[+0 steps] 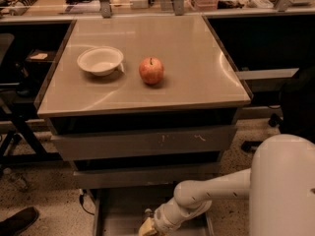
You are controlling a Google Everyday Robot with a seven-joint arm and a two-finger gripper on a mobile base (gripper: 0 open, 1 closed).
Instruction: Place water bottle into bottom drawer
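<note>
3 drawers: the bottom drawer (120, 214) is standing pulled out under the wide scratched front (142, 142) and the narrower front (142, 176), its flat grey floor lying open to the camera.
Gripper: the gripper (146, 227) is hanging low over that floor, about at its middle, at the picture's bottom edge. The white arm (209, 194) is spanning down to it from the robot body on the right.
Gripper state: cannot tell whether it is holding anything, as the bottom edge is cutting it off.
Water bottle: not showing clearly. A small pale knob (146, 213) just above the gripper may be its cap, so I am judging the bottle to be at the gripper, inside the drawer's outline.
Handling (judgement): I am expecting a small plastic bottle to be light, smooth and yielding. A mid-body hold with modest squeeze is looking safest, since a pinch near the cap is inviting slip.
Edges: the left rail (96, 215) and the narrower front overhead are bounding the drawer. The arm's elbow is sitting close to the right rail.
Open room: the floor left of the gripper is offering the widest stretch.
Tabletop: 1 bowl (100, 60) and 1 apple (151, 71) are sitting well apart from the work.
Floor: 1 shoe (18, 221) is lying left of the cabinet.
</note>
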